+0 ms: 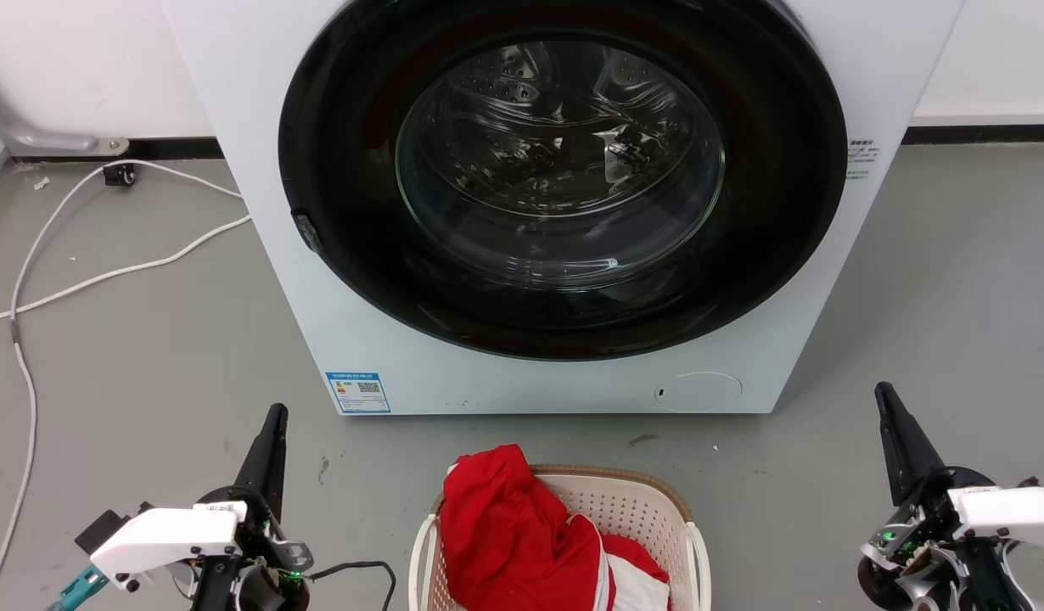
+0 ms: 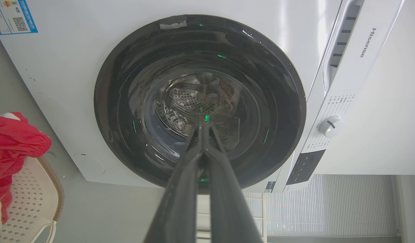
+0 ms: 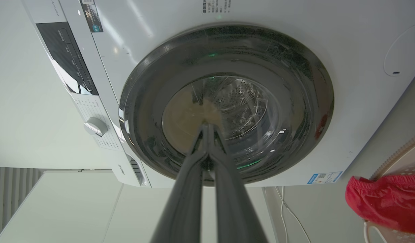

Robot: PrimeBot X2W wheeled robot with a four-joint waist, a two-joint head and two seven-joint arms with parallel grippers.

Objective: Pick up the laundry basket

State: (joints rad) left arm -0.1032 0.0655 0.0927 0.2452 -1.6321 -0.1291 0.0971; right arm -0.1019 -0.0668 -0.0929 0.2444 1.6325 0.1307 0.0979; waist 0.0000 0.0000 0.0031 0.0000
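The laundry basket (image 1: 637,509), cream with perforated walls, a brown woven-look rim and white side handles, stands on the floor at the bottom centre, in front of the washing machine. Red and white clothes (image 1: 513,530) are heaped in it and spill over its left rim. My left gripper (image 1: 276,413) is to the basket's left, shut and empty, fingers pointing toward the machine. My right gripper (image 1: 881,390) is to the basket's right, also shut and empty. Both are well apart from the basket. A corner of the basket (image 2: 32,199) shows in the left wrist view and its rim (image 3: 396,158) in the right wrist view.
A white front-loading washing machine (image 1: 335,280) with a dark round door (image 1: 564,178), closed, stands right behind the basket. White cables (image 1: 106,271) lie on the grey floor at the left. Bare floor spreads on both sides of the machine.
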